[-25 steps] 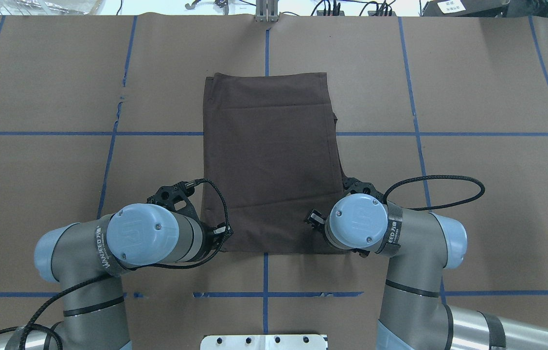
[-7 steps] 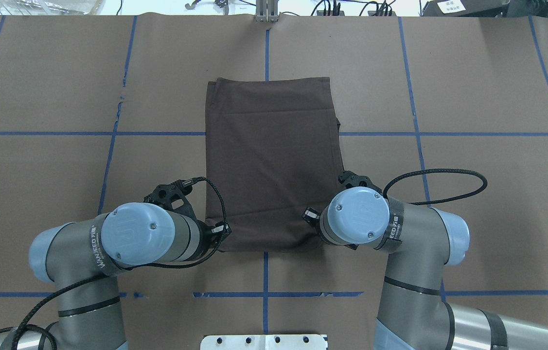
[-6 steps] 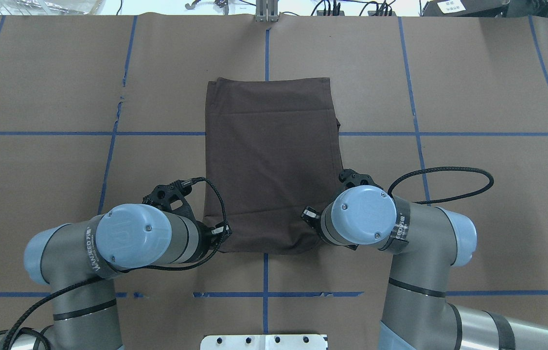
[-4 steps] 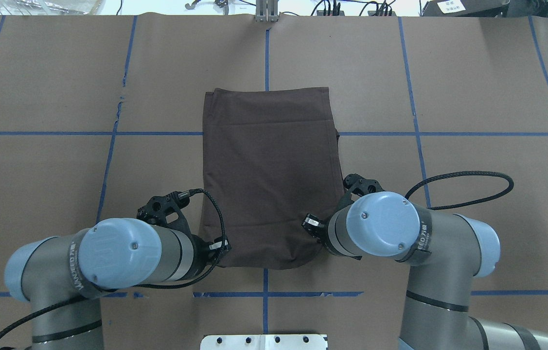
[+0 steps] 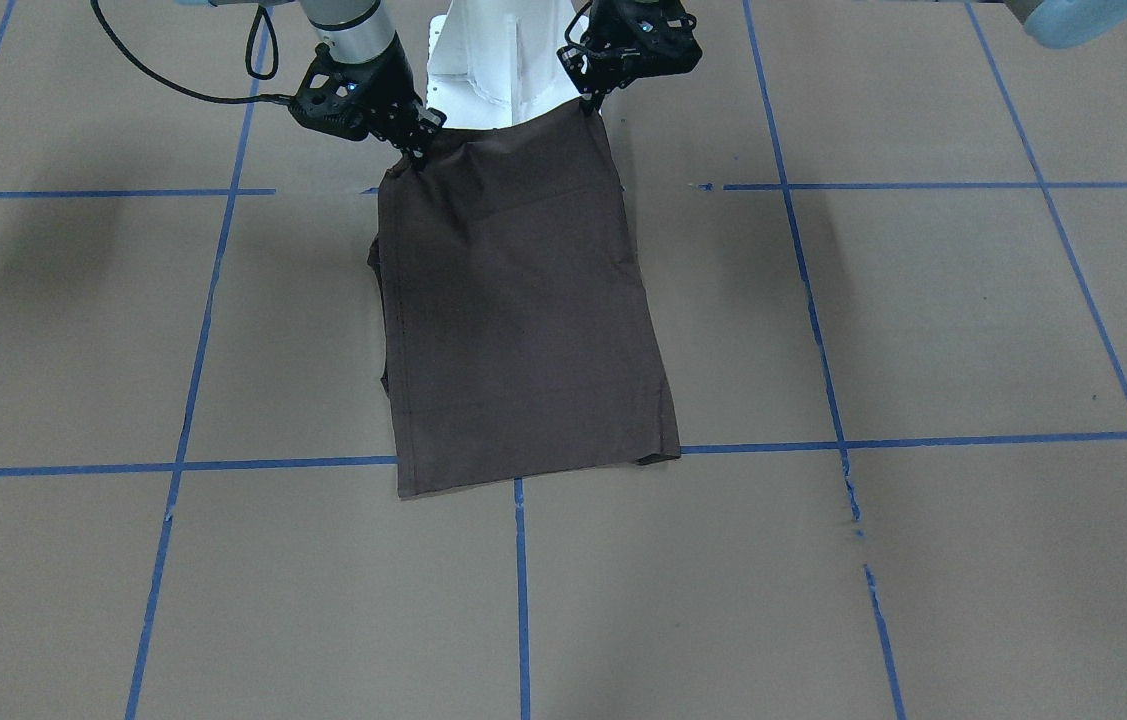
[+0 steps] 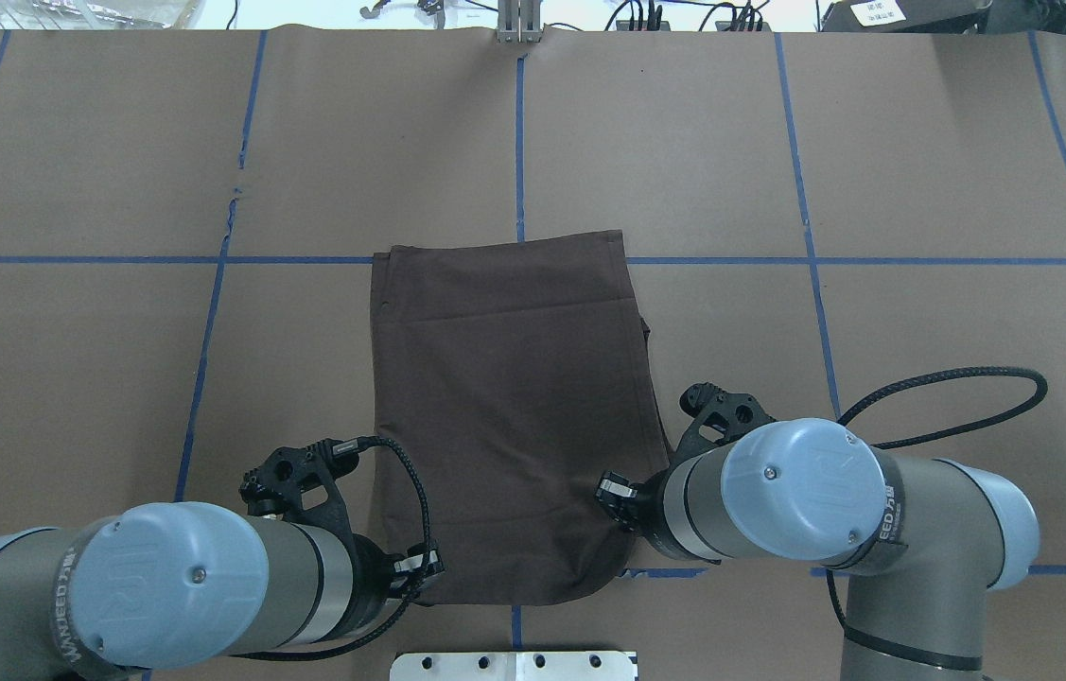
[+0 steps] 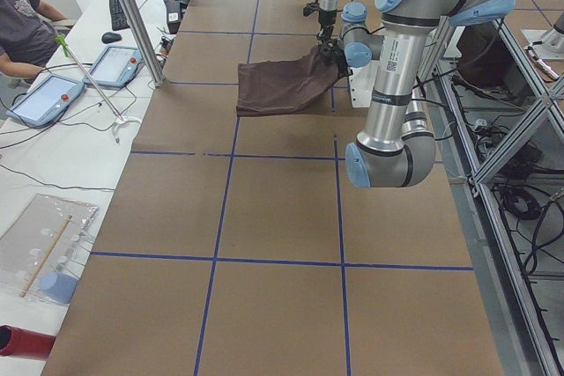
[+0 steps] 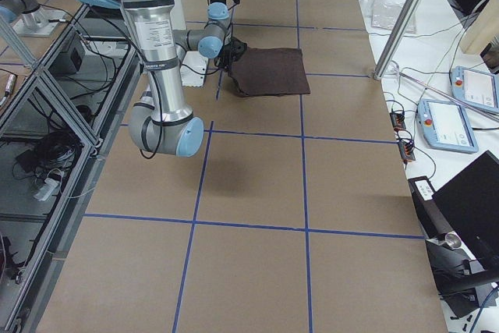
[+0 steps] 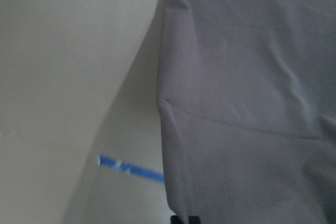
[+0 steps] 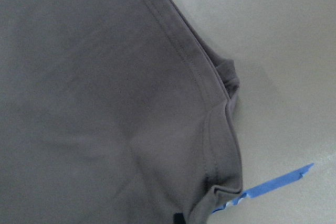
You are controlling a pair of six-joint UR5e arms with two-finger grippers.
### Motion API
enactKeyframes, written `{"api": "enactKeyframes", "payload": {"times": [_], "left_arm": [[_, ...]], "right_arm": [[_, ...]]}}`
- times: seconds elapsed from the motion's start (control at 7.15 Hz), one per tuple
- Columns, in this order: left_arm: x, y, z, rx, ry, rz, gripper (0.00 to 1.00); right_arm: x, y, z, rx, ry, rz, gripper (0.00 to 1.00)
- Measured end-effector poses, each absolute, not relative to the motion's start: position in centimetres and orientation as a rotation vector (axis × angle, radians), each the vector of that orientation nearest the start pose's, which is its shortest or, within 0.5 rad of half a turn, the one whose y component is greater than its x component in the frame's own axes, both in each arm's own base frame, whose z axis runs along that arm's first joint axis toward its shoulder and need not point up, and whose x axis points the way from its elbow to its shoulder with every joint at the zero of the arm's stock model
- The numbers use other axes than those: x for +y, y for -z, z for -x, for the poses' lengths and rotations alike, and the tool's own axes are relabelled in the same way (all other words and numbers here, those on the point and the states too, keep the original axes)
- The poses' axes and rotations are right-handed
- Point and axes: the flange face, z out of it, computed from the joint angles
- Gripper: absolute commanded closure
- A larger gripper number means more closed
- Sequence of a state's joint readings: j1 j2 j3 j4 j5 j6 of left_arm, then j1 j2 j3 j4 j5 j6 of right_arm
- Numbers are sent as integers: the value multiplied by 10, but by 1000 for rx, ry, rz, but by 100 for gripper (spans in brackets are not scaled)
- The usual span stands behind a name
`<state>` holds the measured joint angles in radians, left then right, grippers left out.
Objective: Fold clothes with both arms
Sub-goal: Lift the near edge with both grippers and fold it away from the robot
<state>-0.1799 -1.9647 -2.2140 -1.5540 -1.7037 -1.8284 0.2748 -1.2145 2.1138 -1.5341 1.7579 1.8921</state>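
Note:
The clothes are one dark brown T-shirt (image 6: 514, 416), folded to a long rectangle on the brown table; no collar or lettering shows. Its far end (image 5: 533, 460) lies flat near a blue tape line, while the end by the robot is raised off the table. My left gripper (image 5: 587, 104) is shut on one raised corner. The other raised corner is pinched in my shut right gripper (image 5: 417, 152). From overhead, both wrists (image 6: 343, 577) (image 6: 674, 501) cover the fingertips. Cloth (image 9: 252, 103) (image 10: 105, 103) fills most of each wrist view.
The white pedestal base (image 5: 493, 60) stands right behind the raised shirt edge. Blue tape lines (image 6: 873, 260) grid the table. A black cable loop (image 6: 968, 383) arcs beside the right arm. A seated person (image 7: 22, 24) and tablets (image 7: 115, 63) are at a side bench.
Both arms have drawn back toward the robot's base and pulled the shirt along the table with them. Its far edge has slid from beyond the cross tape line to about on it.

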Motion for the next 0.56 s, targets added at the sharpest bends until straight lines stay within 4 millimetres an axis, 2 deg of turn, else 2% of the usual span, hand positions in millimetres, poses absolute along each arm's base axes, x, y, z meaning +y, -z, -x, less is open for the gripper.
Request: {"api": "enactKeyframes", "payload": {"times": [0.14,0.28,0.56], "left_arm": [[-227,-184,-463,1019,361,143,100],[-261,-188,-458,1011,413,107,100],[-339,-203,-459,972,491,19,100]], "right_arm": [[-275,-224,481,-948,-489,178,100],[-308,-219,483,-949,-525,155,100],[-394,-227,496,-894,-573,142,100]]}}
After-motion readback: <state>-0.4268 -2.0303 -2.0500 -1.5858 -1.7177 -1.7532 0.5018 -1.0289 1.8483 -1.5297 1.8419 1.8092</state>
